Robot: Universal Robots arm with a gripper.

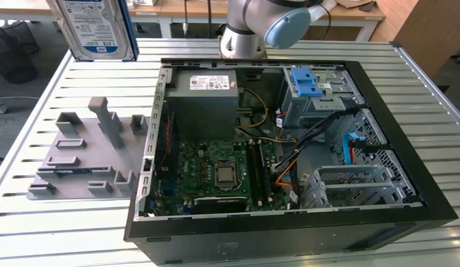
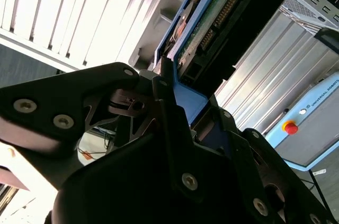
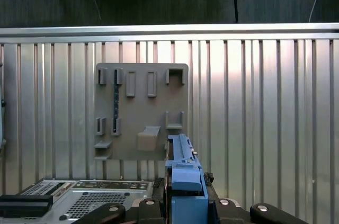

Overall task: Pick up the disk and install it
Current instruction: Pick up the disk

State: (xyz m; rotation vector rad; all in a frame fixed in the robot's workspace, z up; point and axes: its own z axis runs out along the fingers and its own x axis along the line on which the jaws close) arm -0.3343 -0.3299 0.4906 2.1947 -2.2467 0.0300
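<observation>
Losing the flat silver hard disk with the white-and-blue label and blue plastic carrier rails (image 1: pixel 92 28) is the chief hazard at this stage. In the exterior view the disk hangs upright in the air, clear of the slatted metal surface (image 1: pixel 59 233) and apart from the open black computer case (image 1: pixel 289 239), toward the exterior view's left. A drop from there would likely strike the surface or the grey moulded fixture plate (image 1: pixel 74 167). Inside the case, loose cables (image 1: pixel 318 133) lie beside the blue plastic latch piece on its grey metal cage (image 1: pixel 311 86). A skewed carry could snag them or knock the case wall. The grey robot arm (image 1: pixel 267 22) rises behind the case and bends at a blue-capped joint.

In the second wrist view the black pincer (image 2: pixel 177 97) is clamped on one blue rail of the disk (image 2: pixel 217 12), whose green circuit-board side extends away from it. The hold appears to bear on plastic at one end only, so a quick move could make the disk pivot or slip.

In the first wrist view the camera looks straight down past the disk (image 3: pixel 183 163) onto the fixture plate (image 3: pixel 137 91), with a corner of the case nearby. The wrist is therefore judged to point downward, with the disk on edge beneath it.
</observation>
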